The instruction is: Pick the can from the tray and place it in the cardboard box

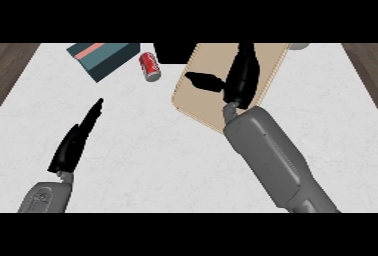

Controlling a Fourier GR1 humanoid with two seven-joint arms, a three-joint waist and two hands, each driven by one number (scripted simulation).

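Observation:
A red can (150, 66) lies on its side on the white counter, just left of the tan tray (273, 65) and apart from it. My right hand (241, 80) hovers over the tray's middle, open, fingers straight and pointing away from me, thumb spread left toward the can; it holds nothing. My left hand (74, 142) is open over the counter at the lower left, fingers straight. A teal box with a pink stripe (102, 59) lies at the far left, beside the can. I cannot tell what the dark shape (174, 53) behind the tray's far left corner is.
Wooden floor shows past the counter's left edge (15, 65) and right edge (365, 65). A small grey object (299, 46) peeks out at the tray's far right corner. Bare white counter (148, 150) lies between my two forearms.

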